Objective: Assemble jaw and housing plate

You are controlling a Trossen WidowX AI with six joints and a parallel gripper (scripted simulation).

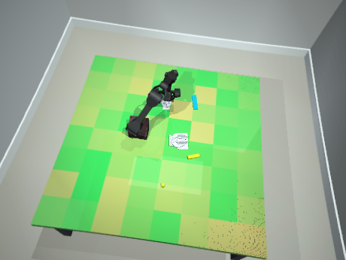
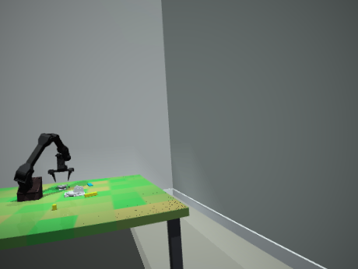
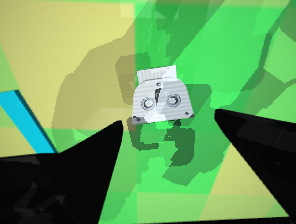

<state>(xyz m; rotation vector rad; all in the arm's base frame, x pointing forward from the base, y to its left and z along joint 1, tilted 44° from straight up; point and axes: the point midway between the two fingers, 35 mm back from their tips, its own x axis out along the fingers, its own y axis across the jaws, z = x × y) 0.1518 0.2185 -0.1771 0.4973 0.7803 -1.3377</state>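
My gripper (image 2: 62,181) (image 3: 167,119) is open and empty, pointing down above the white housing plate (image 1: 166,106) (image 2: 62,187) (image 3: 162,112). The wrist view shows that plate between and beyond the fingertips, with two round ring-shaped features and a ribbed block along one edge. It lies on the table, partly hidden by the arm in the top view. A separate white assembly (image 1: 178,141) (image 2: 74,193) with curved jaw-like shapes lies nearer the middle of the table. The views are too small to tell its jaws, pins and teeth apart, or whether the teeth mesh.
A blue bar (image 1: 195,102) (image 2: 89,184) (image 3: 27,120) lies beyond the housing plate's side. A yellow bar (image 1: 193,156) (image 2: 91,194) lies beside the white assembly. A small yellow piece (image 1: 162,185) (image 2: 54,207) stands farther off. The arm's dark base (image 1: 143,131) (image 2: 34,192) is on the table.
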